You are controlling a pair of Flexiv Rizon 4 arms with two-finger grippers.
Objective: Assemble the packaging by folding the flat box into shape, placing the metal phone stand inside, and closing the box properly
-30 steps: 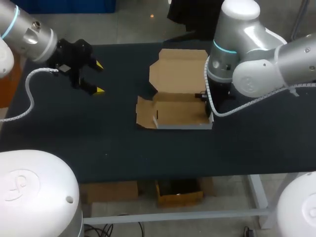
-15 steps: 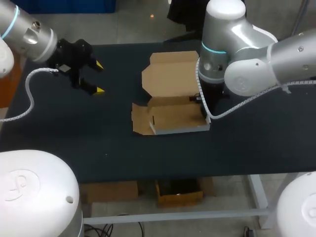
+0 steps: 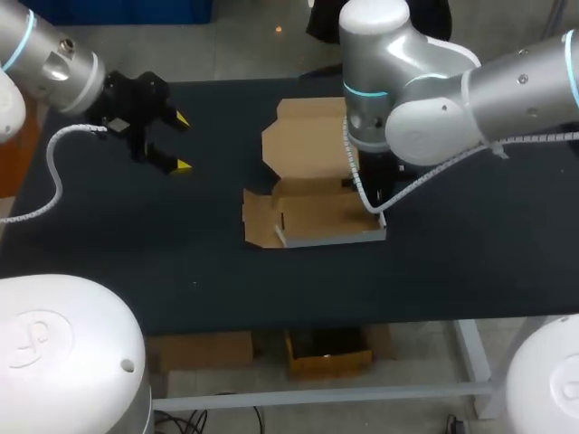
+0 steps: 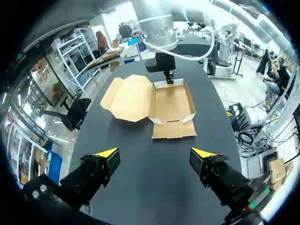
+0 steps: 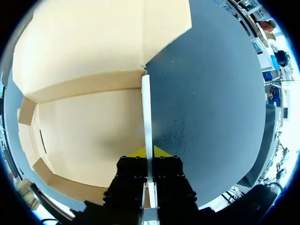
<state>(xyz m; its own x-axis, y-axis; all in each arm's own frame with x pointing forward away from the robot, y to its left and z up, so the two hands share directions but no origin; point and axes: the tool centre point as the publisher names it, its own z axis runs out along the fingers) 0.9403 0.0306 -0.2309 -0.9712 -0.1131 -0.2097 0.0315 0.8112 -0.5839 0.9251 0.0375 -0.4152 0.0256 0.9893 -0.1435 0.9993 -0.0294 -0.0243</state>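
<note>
R gripper (image 5: 149,152) clamped on side wall of box (image 3: 312,145) nr table (image 3: 217,271) far edge, L gripper (image 4: 154,152) apart; cardboard prob. light, bendy: hold nr creases.

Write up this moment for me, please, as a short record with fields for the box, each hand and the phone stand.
box: cardboard box, partly folded, tray walls up, left flap splayed out
lid: lid open, lying flat on the table behind the tray
right hand: right hand shut on the box's side wall, one fingertip on each face
left hand: left hand open, empty, well apart from the box
phone stand: not seen in any view
</note>
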